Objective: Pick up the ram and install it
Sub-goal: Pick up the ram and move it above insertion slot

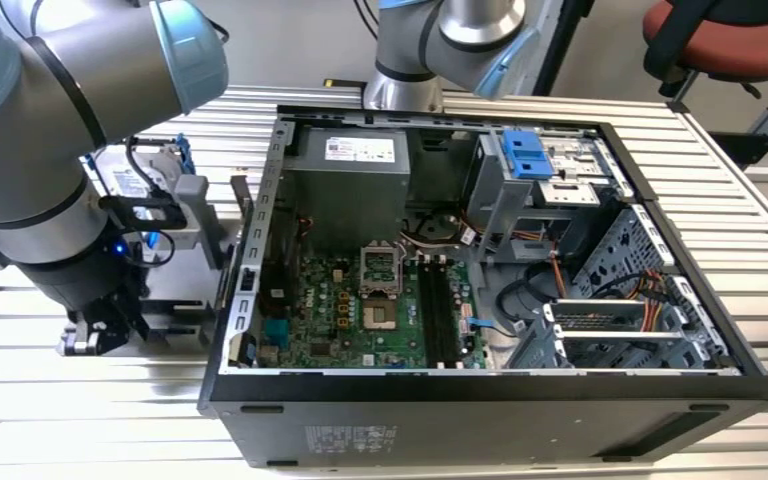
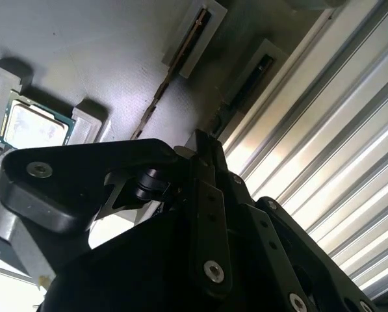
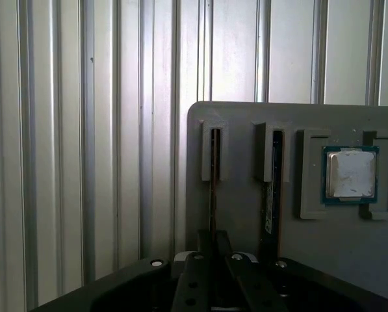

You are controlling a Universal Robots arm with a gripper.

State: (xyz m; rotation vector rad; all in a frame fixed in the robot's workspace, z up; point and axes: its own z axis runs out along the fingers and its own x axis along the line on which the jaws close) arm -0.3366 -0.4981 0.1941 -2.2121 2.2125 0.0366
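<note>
Two ram sticks [image 3: 214, 195] appear in the first wrist view, along with one processor chip [image 3: 350, 172] and one grey tray [image 3: 245, 117]. The exterior view has one open computer case [image 1: 491, 420], one red chair [image 1: 744, 40] and one ribbed surface [image 1: 77, 420].

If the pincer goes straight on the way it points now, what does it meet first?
Probably the ram on edge in the grey holder, the stick farther from the processor; the pincer lines up with it, depth unclear.

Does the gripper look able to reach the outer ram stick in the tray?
Probably yes: the gripper is lined up right at the ram, nothing lies between them, and the second stick stands apart.
</note>
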